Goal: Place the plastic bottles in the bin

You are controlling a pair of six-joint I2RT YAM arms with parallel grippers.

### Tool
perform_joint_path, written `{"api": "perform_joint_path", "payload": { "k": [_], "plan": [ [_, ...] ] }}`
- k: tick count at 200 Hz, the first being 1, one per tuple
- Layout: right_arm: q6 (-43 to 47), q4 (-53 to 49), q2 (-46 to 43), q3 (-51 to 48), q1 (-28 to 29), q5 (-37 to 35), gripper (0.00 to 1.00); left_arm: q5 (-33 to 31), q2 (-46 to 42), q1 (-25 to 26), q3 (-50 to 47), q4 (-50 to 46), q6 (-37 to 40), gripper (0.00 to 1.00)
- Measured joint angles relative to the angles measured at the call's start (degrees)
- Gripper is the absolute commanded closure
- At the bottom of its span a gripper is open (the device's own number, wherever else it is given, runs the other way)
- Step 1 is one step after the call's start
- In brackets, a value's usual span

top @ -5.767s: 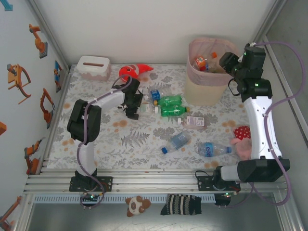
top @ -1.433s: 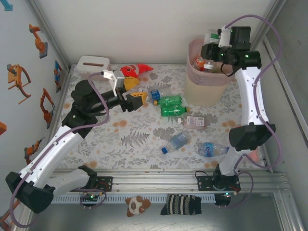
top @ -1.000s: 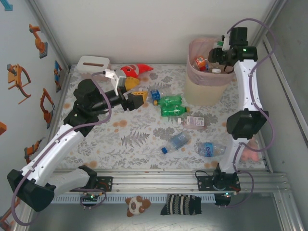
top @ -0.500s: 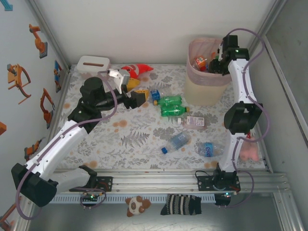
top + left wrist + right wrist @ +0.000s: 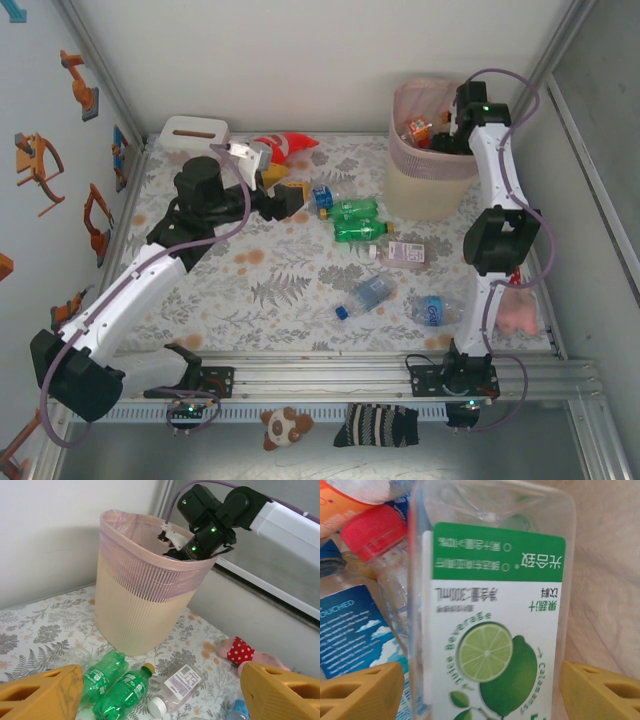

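Observation:
The beige bin (image 5: 425,185) with a pink liner stands at the back right and holds several bottles (image 5: 417,131). My right gripper (image 5: 452,135) reaches down inside it. Its jaws stand open around a clear lime-label bottle (image 5: 495,630), with a thin gap at the left finger (image 5: 365,692). A red-capped bottle (image 5: 372,532) lies beside it. My left gripper (image 5: 288,198) hovers open and empty, pointing at the bin (image 5: 140,595). On the table lie two green bottles (image 5: 352,210) (image 5: 360,231), a clear white-capped one (image 5: 180,682) and blue-labelled ones (image 5: 368,293) (image 5: 435,310).
A red-orange fish toy (image 5: 280,148) and a white tissue box (image 5: 193,138) sit at the back left, behind the left gripper. A pink plush with a red spotted part (image 5: 240,650) lies by the right wall. Walls close in the table's back and sides.
My right gripper has gone from above the bin's rim down into it with the lime bottle, and its jaws have widened. The left gripper has risen high above the table.

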State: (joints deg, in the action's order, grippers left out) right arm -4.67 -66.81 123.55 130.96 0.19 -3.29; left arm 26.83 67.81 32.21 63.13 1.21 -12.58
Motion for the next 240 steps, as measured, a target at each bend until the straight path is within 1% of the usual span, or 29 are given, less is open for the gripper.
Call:
{"api": "perform_joint_path", "payload": {
  "k": [82,135,162,185,211,240],
  "plan": [
    [-0.5,-0.7,-6.4,1.9,0.0,2.4,0.2,-5.2,3.6,-1.1,2.8,-3.5,-3.8,0.19],
    [-1.6,-0.7,-10.9,3.0,0.0,4.0,0.21,-12.0,7.5,-2.8,4.5,-7.2,-10.8,0.19],
    [-2.3,-0.6,-13.2,2.9,0.0,5.4,0.22,-17.2,10.1,-4.2,4.9,-8.5,-16.9,0.19],
    [-3.3,0.7,-16.3,1.4,0.0,6.9,0.22,-24.3,13.9,-5.0,6.8,-11.9,-24.5,0.19],
    [-4.6,2.6,-20.7,-1.9,0.0,8.5,0.23,-31.2,20.4,-6.3,12.8,-19.1,-33.4,0.2],
    [-5.7,4.4,-24.7,-5.2,0.0,9.4,0.23,-35.5,27.5,-7.9,20.3,-26.6,-42.2,0.22]
  ]
}}
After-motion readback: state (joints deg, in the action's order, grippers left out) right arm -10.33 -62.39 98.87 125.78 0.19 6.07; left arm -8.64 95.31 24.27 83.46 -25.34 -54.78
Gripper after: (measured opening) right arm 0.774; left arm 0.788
